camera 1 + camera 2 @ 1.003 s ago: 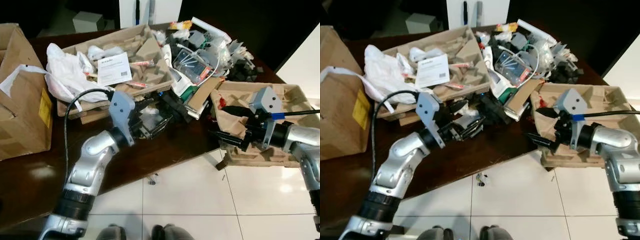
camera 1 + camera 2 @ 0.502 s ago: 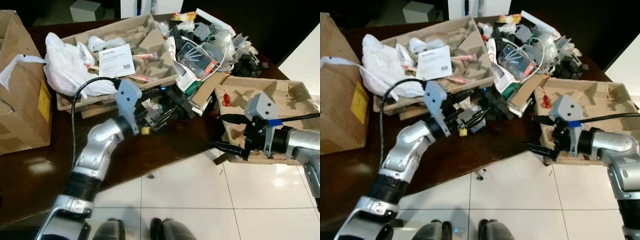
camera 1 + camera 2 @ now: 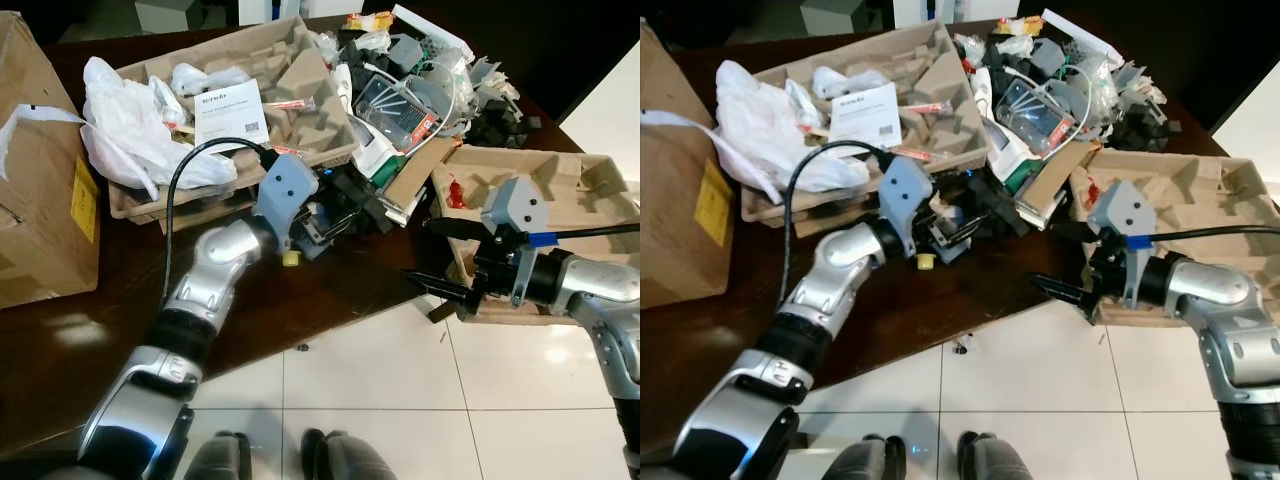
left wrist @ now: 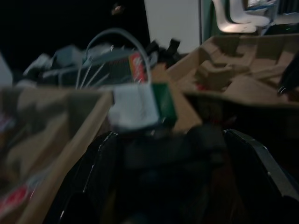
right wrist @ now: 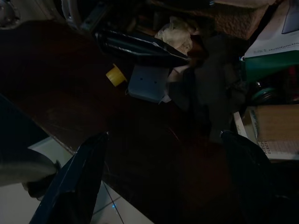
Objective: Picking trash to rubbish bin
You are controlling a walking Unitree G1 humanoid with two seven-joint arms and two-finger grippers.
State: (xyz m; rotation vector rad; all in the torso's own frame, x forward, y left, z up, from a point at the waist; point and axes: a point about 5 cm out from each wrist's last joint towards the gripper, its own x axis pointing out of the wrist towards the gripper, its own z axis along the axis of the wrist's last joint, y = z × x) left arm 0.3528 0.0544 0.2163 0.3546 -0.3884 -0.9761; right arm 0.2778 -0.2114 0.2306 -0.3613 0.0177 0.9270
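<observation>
The left gripper (image 3: 318, 222) reaches across the dark worktop (image 3: 300, 300) into the near edge of the trash pile (image 3: 1040, 90), its jaws spread wide around dark clutter in the left wrist view. They have not closed on anything yet. Just beside them lie a small yellow cap (image 3: 291, 258) and a grey-blue scrap (image 5: 148, 83). Behind stand a cardboard tray (image 3: 300, 90) with a white plastic bag (image 3: 140, 130) and a leaflet (image 3: 225, 108).

The right gripper (image 3: 440, 260) hovers over the worktop, near its front edge, jaws wide and holding nothing, beside a second moulded tray (image 3: 580, 190).

Risks, as I judge them: the pile is tangled, with cables (image 4: 117, 42) looped through it, so pulling 1 piece could drag others off the edge onto the floor. The yellow cap is small and round and could skid away from a pinch. No rubbish bin can be made out, so any carry would start blind.
</observation>
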